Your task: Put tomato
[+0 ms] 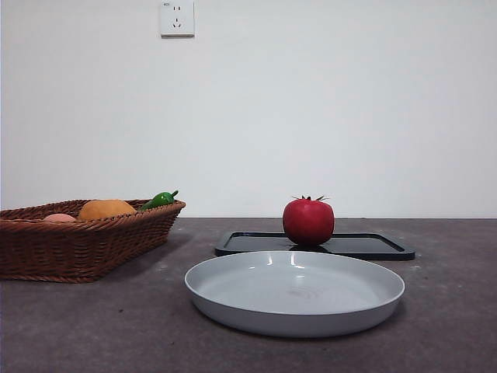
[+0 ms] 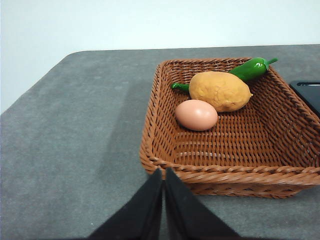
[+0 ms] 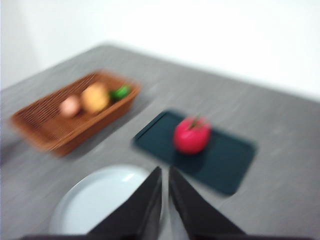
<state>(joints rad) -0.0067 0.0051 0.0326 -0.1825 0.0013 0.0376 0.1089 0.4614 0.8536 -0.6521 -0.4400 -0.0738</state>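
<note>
The red tomato (image 1: 308, 221) with a small green stem stands on a flat black tray (image 1: 365, 246) behind a grey round plate (image 1: 295, 291). In the blurred right wrist view the tomato (image 3: 191, 135) sits on the tray (image 3: 225, 160), with the plate (image 3: 100, 200) nearer. My right gripper (image 3: 164, 172) is shut and empty, high above the plate's edge, well short of the tomato. My left gripper (image 2: 164, 172) is shut and empty, just outside the near rim of the wicker basket (image 2: 165, 150). Neither arm shows in the front view.
The brown wicker basket (image 1: 46, 249) stands at the left and holds an orange lumpy fruit (image 2: 220, 90), a pinkish egg (image 2: 196, 114) and a green pepper (image 2: 252, 68). A wall socket (image 1: 177, 18) is on the white wall behind.
</note>
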